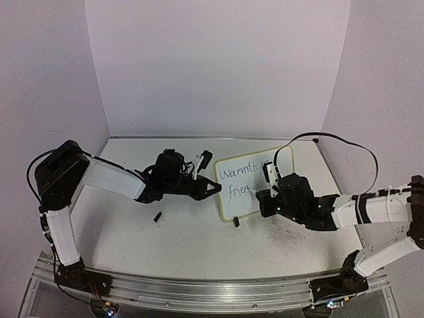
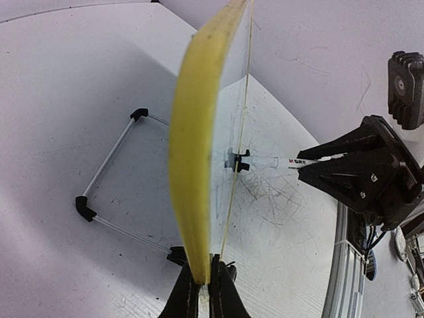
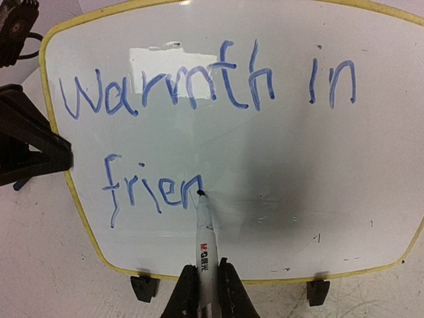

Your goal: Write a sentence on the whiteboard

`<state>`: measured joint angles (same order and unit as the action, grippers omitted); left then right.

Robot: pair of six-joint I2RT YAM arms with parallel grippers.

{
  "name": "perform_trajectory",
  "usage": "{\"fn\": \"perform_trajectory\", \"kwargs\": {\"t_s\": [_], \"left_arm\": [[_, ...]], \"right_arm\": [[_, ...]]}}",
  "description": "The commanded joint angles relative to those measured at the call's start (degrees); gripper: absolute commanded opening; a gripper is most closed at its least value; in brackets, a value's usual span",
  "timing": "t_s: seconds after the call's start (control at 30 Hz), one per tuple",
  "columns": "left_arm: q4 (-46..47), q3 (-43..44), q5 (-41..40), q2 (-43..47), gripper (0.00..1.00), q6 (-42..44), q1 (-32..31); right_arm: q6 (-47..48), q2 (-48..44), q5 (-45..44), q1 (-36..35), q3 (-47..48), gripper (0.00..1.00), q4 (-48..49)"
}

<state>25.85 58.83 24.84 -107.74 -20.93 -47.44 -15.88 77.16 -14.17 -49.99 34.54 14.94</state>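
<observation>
Across the scuffed worktop (image 1: 165, 245), your left fingers (image 2: 184, 298) pinched the whiteboard (image 3: 298, 172) by its yellow edge while your right fingers (image 3: 184, 295) gripped the marker (image 3: 204, 252), its tip touching the sentence (image 3: 173, 193) after "frien"; too hard a push could have slipped the board and skewed the letters.

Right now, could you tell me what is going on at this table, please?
The two arms are writing on a small whiteboard. The left hand pinches the board's yellow-framed edge, while the right hand grips a marker with its tip on the board. The sentence reads "Warmth in" on the first line and "frien" on the second, so the last word looks unfinished.
</observation>
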Motion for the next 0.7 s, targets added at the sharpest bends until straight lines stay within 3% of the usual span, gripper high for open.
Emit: {"fn": "perform_trajectory", "kwargs": {"t_s": [0.0, 0.67], "left_arm": [[-7.2, -0.9, -0.1, -0.6, 0.00, 2.4, -0.9], [-7.2, -0.9, -0.1, -0.6, 0.00, 2.3, -0.9]], "right_arm": [[-0.6, -0.6, -0.1, 0.8, -0.3, 0.00, -2.2], [0.3, -1.2, 0.7, 0.8, 1.2, 0.00, -1.0]]}}
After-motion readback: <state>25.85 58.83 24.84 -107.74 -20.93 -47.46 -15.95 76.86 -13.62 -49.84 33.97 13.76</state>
